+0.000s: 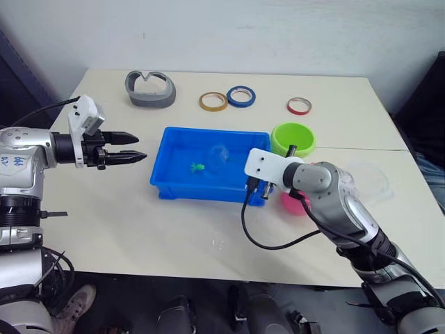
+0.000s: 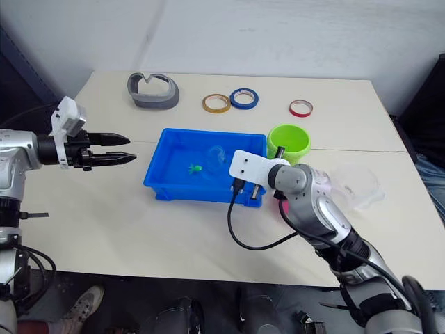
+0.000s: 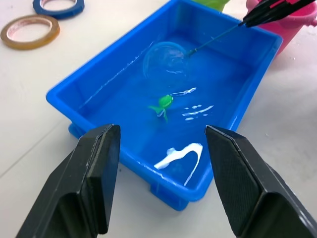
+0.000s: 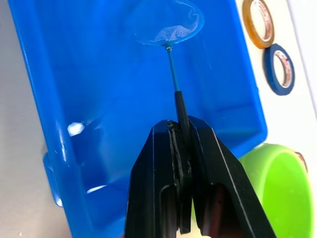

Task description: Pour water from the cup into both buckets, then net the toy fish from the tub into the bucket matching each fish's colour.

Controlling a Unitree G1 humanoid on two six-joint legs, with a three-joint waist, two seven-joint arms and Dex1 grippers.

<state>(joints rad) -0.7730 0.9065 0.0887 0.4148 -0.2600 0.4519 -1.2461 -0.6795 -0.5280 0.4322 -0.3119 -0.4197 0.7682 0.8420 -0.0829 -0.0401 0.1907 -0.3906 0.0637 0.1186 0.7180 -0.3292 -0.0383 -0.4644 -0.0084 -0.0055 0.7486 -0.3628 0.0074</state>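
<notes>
Right hand (image 4: pixel 182 130) is clamped tight on the net (image 4: pixel 171 26) by its thin dark stick, hoop hanging over the water inside the blue tub (image 1: pixel 182 186) at mid-desk. One green fish (image 3: pixel 162 102) sits in the tub, just beside the hoop. Left hand (image 1: pixel 137 147) hovers off the tub's left side, fingers (image 3: pixel 94 183) spread apart and holding nothing. Green bucket (image 1: pixel 293 138) stands at the tub's far right corner, pink bucket (image 1: pixel 293 202) just behind the right arm, clear cup (image 2: pixel 356 185) further right.
</notes>
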